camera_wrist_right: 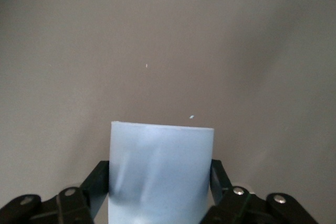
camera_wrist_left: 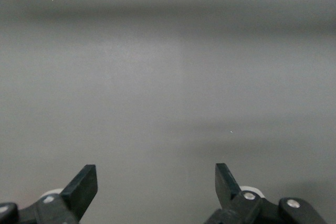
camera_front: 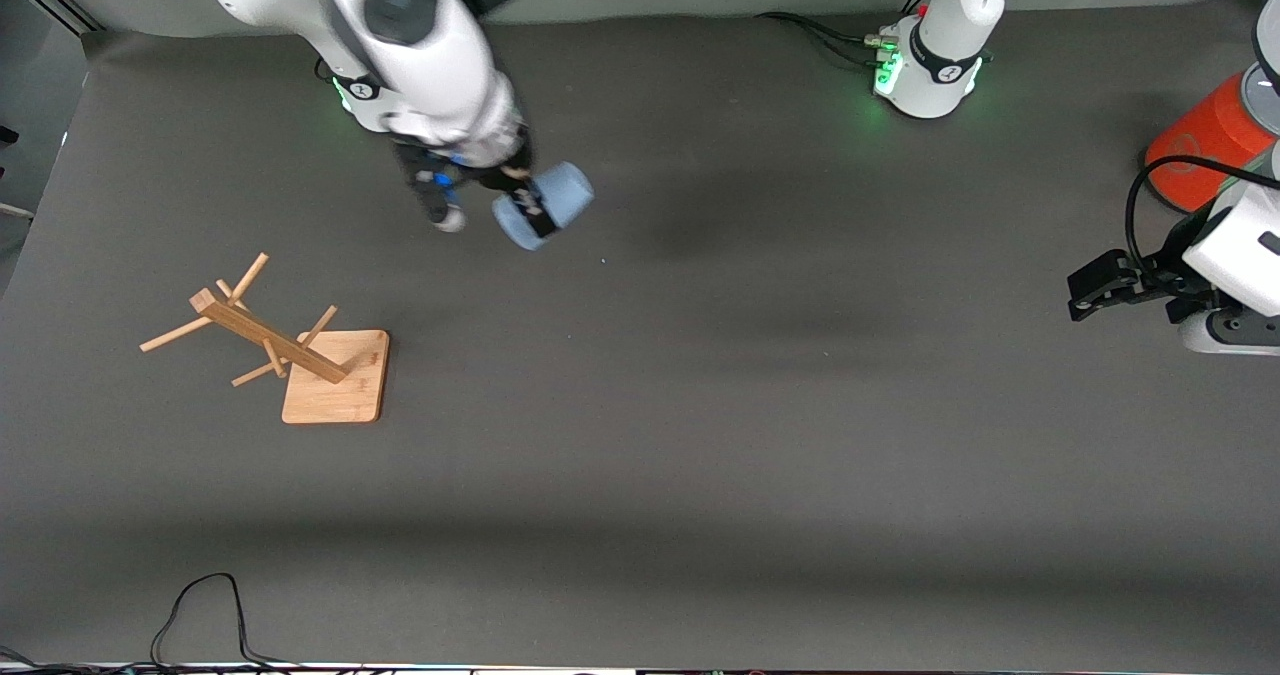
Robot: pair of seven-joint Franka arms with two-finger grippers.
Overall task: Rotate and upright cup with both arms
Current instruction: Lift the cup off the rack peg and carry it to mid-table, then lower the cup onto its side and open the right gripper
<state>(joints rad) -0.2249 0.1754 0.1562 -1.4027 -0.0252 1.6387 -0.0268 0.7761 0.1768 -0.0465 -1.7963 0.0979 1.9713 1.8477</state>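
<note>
The light-blue cup [camera_front: 548,205] is held on its side in the air by my right gripper [camera_front: 530,205], over the part of the table near the right arm's base. In the right wrist view the cup [camera_wrist_right: 161,174] fills the space between the black fingers [camera_wrist_right: 97,184], which press on its two sides. My left gripper [camera_front: 1090,290] is open and empty, high over the table at the left arm's end. In the left wrist view its own gripper [camera_wrist_left: 156,184] shows two spread fingertips over bare grey mat.
A wooden peg rack [camera_front: 300,360] stands on its square base toward the right arm's end, nearer the camera than the cup. A large orange can [camera_front: 1205,145] with a grey lid stands beside the left arm. A black cable [camera_front: 200,610] lies at the table's front edge.
</note>
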